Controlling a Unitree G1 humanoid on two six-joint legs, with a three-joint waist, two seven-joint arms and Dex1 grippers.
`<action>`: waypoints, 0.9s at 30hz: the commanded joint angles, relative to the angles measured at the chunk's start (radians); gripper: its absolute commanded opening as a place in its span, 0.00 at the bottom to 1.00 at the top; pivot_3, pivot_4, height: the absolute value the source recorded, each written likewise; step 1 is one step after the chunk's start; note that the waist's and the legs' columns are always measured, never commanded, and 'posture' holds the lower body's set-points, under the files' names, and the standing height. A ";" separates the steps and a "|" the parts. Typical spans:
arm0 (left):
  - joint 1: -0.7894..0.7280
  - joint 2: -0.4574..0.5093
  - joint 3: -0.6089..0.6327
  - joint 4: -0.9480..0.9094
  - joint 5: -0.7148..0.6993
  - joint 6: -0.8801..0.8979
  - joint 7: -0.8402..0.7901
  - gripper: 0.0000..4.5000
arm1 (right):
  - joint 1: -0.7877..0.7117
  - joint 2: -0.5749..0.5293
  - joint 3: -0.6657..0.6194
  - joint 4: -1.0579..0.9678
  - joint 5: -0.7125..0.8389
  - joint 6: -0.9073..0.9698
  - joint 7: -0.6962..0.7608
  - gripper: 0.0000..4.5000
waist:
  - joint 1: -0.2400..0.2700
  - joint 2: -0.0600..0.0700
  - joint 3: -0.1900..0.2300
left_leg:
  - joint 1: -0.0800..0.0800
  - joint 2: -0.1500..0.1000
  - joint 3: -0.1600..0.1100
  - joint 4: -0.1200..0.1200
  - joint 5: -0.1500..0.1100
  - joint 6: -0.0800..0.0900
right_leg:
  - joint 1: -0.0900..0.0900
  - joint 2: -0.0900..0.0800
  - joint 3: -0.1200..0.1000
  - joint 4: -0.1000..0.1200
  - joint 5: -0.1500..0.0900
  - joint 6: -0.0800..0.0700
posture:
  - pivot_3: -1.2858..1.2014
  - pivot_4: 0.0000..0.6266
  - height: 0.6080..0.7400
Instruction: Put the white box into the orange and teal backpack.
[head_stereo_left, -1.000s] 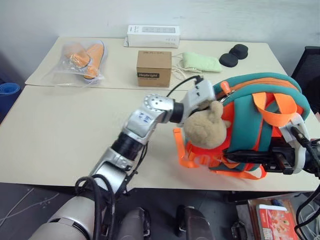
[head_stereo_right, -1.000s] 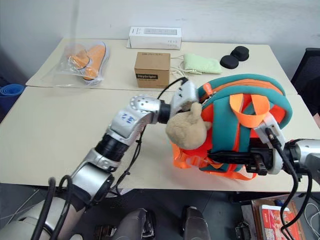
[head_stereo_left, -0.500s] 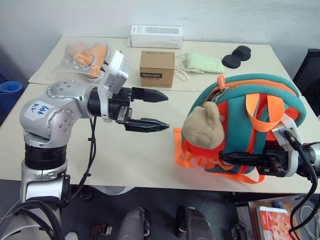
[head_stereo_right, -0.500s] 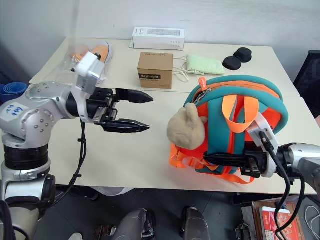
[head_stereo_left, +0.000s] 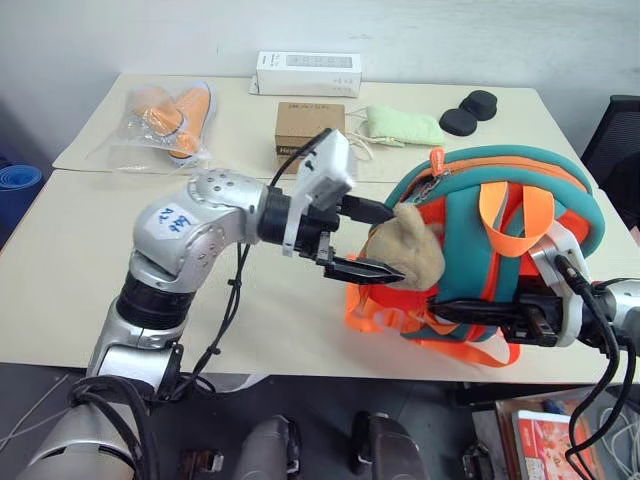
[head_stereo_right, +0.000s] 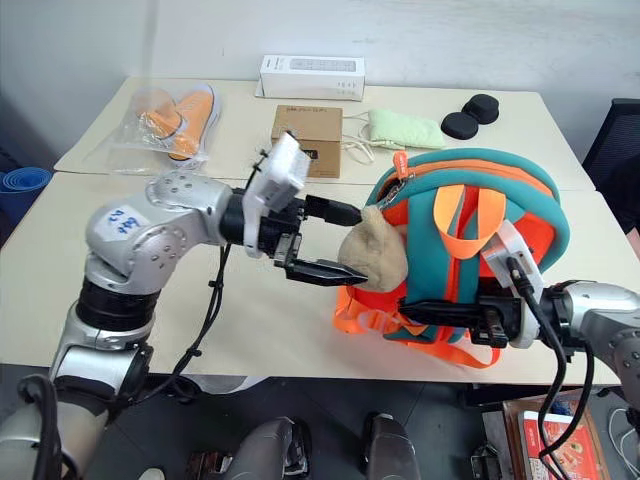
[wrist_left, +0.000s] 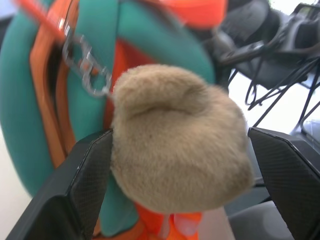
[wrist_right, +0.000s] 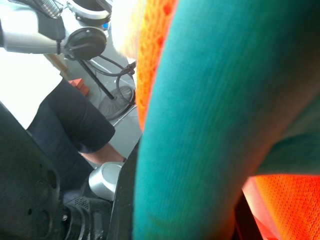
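Left gripper (head_stereo_left: 368, 241) stands wide open w/ a finger either side of the tan plush toy (head_stereo_left: 412, 250) on the orange and teal backpack (head_stereo_left: 500, 240) — not clamped on it. Right gripper (head_stereo_left: 470, 311) is closed on the backpack's lower front by the orange straps (head_stereo_left: 385, 320); backpack sits upright at the table (head_stereo_left: 90, 260) near edge — white box is at the back of the table.

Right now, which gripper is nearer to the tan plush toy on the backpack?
Left. The left gripper is open with a finger on either side of the plush toy. The right gripper is shut on the backpack below it.
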 joint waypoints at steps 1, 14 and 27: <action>-0.026 -0.012 -0.007 -0.015 -0.010 -0.006 -0.013 0.95 | -0.014 0.022 0.012 -0.017 -0.005 -0.022 -0.026 0.00 | 0.000 0.000 0.000 | 0.000 0.000 0.000 0.000 0.000 0.000 | 0.000 0.000 0.000 0.000 0.000 0.000 | 0.52 0.24 1.00; -0.009 0.039 0.001 0.016 0.038 -0.088 -0.065 0.27 | -0.011 0.008 -0.027 -0.003 0.029 -0.013 -0.037 0.00 | -0.002 0.000 0.000 | 0.000 0.000 0.000 0.000 0.000 0.000 | 0.000 -0.001 0.001 0.000 0.000 0.000 | 0.52 0.24 1.00; 0.019 0.259 0.028 0.281 0.249 -0.412 -0.172 0.24 | 0.056 0.020 -0.090 0.006 0.032 -0.028 -0.031 0.00 | -0.001 0.000 0.000 | -0.001 0.000 0.001 -0.001 0.000 0.000 | -0.002 -0.001 -0.003 0.000 0.000 -0.001 | 0.52 0.24 1.00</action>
